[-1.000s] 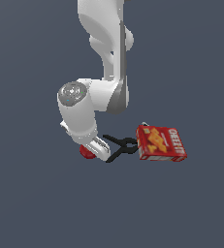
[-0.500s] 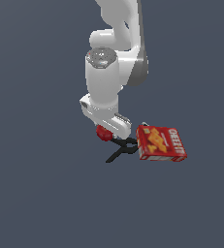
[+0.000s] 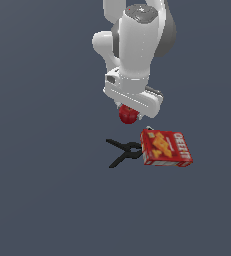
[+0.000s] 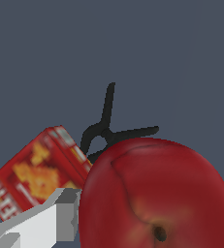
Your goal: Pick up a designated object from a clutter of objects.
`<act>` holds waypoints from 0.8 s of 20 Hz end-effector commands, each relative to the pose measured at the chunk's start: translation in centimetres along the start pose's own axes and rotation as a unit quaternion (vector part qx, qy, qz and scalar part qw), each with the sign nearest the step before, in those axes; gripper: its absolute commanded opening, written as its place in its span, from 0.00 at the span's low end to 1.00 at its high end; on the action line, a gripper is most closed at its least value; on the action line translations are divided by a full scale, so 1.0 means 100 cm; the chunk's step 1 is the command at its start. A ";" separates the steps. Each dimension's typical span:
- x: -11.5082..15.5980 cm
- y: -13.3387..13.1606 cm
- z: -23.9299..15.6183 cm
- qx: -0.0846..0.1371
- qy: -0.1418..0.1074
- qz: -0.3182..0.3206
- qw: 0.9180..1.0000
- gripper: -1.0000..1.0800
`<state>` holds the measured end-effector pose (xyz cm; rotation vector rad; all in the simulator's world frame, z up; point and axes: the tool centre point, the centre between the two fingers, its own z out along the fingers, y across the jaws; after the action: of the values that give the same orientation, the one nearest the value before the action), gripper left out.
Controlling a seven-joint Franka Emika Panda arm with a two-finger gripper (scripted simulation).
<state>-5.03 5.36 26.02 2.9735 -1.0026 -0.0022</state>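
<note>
Exterior view, upper centre: the fingers (image 3: 129,113) grip the fruit (image 3: 128,115) above the clamp (image 3: 122,151) and box (image 3: 165,147); a firm hold and straight lift should suit.

Place: a bare simulated test scene, no real room
Surface: the table (image 3: 37,200) is one flat, even grey-blue plane filling both views, without edges, walls or furniture
Look: flat shading and smooth rendered shapes
Contents: a white robot arm (image 3: 137,45), a cracker box (image 3: 166,148), a black clamp (image 3: 123,150)
</note>
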 end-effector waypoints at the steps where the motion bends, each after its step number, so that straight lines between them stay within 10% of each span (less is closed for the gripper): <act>1: -0.024 -0.007 -0.019 0.000 0.002 0.000 1.000 0.00; 16: -0.131 -0.043 -0.100 0.001 0.001 0.000 1.000 0.00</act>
<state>-12.45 16.10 35.35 2.9743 -1.0019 -0.0002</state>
